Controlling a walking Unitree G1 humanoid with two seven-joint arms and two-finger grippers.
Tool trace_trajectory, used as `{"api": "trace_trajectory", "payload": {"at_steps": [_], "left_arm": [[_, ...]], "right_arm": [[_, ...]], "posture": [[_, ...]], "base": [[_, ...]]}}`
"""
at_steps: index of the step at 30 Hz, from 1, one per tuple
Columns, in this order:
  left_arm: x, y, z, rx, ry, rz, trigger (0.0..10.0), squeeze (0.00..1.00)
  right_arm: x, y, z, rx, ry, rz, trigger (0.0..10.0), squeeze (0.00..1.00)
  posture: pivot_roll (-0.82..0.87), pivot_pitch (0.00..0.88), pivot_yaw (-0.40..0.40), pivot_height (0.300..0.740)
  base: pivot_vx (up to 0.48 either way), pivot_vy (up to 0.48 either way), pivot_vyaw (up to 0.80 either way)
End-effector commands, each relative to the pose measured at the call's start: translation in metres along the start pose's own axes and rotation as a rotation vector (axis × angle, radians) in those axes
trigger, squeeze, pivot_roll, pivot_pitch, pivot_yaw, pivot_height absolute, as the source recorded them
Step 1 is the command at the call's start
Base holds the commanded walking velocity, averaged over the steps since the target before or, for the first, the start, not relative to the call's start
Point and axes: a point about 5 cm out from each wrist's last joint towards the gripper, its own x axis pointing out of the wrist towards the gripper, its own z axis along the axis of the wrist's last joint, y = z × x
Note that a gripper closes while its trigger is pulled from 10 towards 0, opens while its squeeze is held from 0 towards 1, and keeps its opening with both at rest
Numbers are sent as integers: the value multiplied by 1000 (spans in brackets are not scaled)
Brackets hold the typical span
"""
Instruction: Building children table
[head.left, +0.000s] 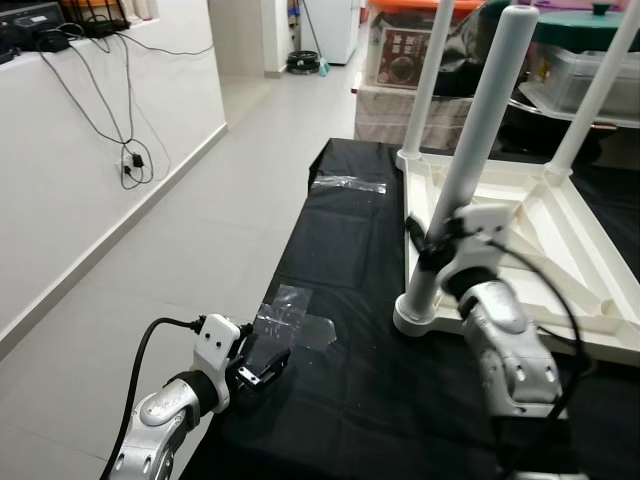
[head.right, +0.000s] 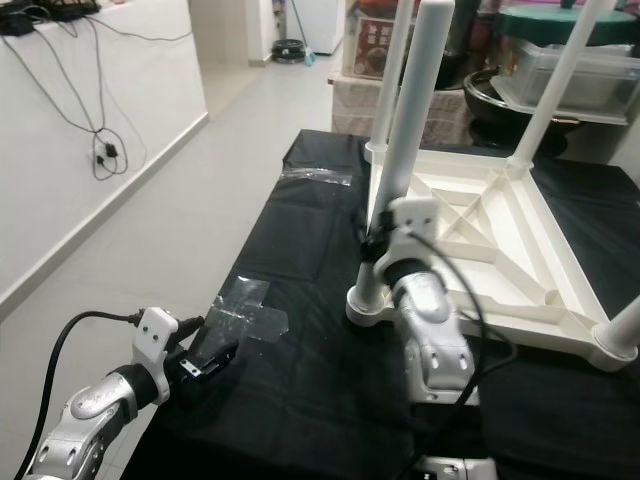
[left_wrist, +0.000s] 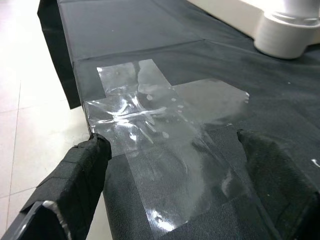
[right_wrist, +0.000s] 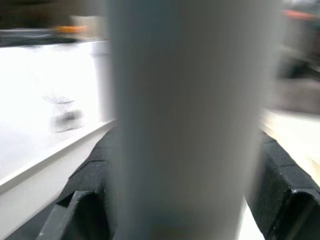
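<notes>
Upturned white plastic children's table (head.left: 560, 235) lying top-down on black cloth covering the tabletop (head.left: 340, 270), tubular white legs pointing up. Nearest white round leg (head.left: 470, 160) standing in its socket at the frame's near left corner, base collar resting on the cloth. Right end effector (head.left: 432, 252) open around that leg low on the shaft, black fingers (right_wrist: 87, 185) spread apart on both sides of the tube in the right wrist view, silver forearm reaching up from below. Two more white legs upright at the far corners, one (head.left: 428, 75) at the far left, another (head.left: 598, 85) at the far right; in the right eye view, a fourth leg's base (head.right: 618, 335) at the near right corner.

Left end effector (head.left: 262, 368) low at the near left edge of the tabletop, fingers (left_wrist: 75, 175) spread apart and grasping nothing, tips held above the cloth near a crossed patch of clear sticky tape (left_wrist: 160, 130) stuck on the black fabric. Second strip of clear tape (head.left: 347, 185) farther along the cloth near its far edge.

Pale tiled floor (head.left: 190, 250) to the left, black cables (head.left: 125, 130) hanging down a white wall, clear storage boxes (head.left: 400, 45) behind the tabletop.
</notes>
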Motion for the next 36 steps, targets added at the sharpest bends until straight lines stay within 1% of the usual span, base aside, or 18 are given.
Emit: {"api": "trace_trajectory", "payload": {"at_steps": [1,6,7,9,10,11,12,15,19,20,25,30,31,32,33,34,35,36], "left_arm": [[-1,-1,-4,-7,16,-6,10000,0],[0,-1,-3,-7,12,-6,10000,0],[-1,0,-3,-7,12,-5,10000,0],[-1,0,-3,-7,12,-5,10000,0],[-1,0,-4,-7,12,-4,10000,0],[-2,-1,-4,-8,13,-3,10000,0],[-3,0,-4,-8,14,-2,10000,0],[-4,0,-5,-7,16,0,10000,0],[-5,0,-4,-7,16,-1,10000,0],[-3,0,-4,-7,16,-4,10000,0],[-2,-2,-3,-6,14,-9,10000,0],[-1,0,-2,-6,12,-9,10000,0],[-1,0,-2,-6,12,-8,10000,0],[-1,0,-2,-6,12,-8,10000,0],[-1,0,-3,-8,13,-7,10000,0],[-1,0,-3,-8,13,-7,10000,0],[-1,-1,-4,-10,12,-7,10000,0],[-1,-1,-4,-10,12,-7,10000,0]], "right_arm": [[2,1,9,-15,-36,163,10000,0],[-4,4,8,-80,17,305,10000,0],[-7,8,2,-95,39,361,8275,0],[-7,8,2,-95,39,361,8275,0],[-8,10,-2,-103,53,398,2784,0],[-9,12,-6,-100,67,418,2784,0],[-9,13,-13,-105,88,396,0,0],[-7,12,-25,-95,140,289,0,0],[-6,0,-48,-4,251,-159,0,0],[-14,-6,-57,3,297,-395,0,0],[-31,4,-65,-26,339,-528,0,0],[-38,35,-68,-44,386,-437,0,0],[-37,40,-68,-48,388,-408,10000,0],[-37,40,-68,-48,388,-408,10000,0],[-33,39,-61,-9,321,-389,10000,192],[-33,39,-61,-9,321,-389,10000,192],[-28,35,-55,-3,282,-355,10000,1000],[-28,35,-55,-3,282,-355,10000,1000]], "posture": [[39,0,-41,740],[47,0,-47,740],[47,0,-47,740],[47,0,-47,740],[47,0,-47,740],[55,0,-49,740],[56,0,-49,740],[55,0,-48,740],[52,0,-46,740],[48,0,-42,740],[52,0,-44,740],[49,0,-45,740],[44,0,-45,740],[44,0,-45,740],[44,0,-45,740],[44,0,-45,740],[40,0,-42,740],[40,0,-42,740]], "base": [[0,0,0],[0,0,0],[0,0,0],[0,0,0],[0,0,0],[0,0,0],[0,0,0],[0,0,0],[0,0,0],[0,0,0],[0,0,0],[0,0,0],[0,0,0],[0,0,0],[0,0,0],[0,0,0],[0,0,0],[0,0,0]]}}
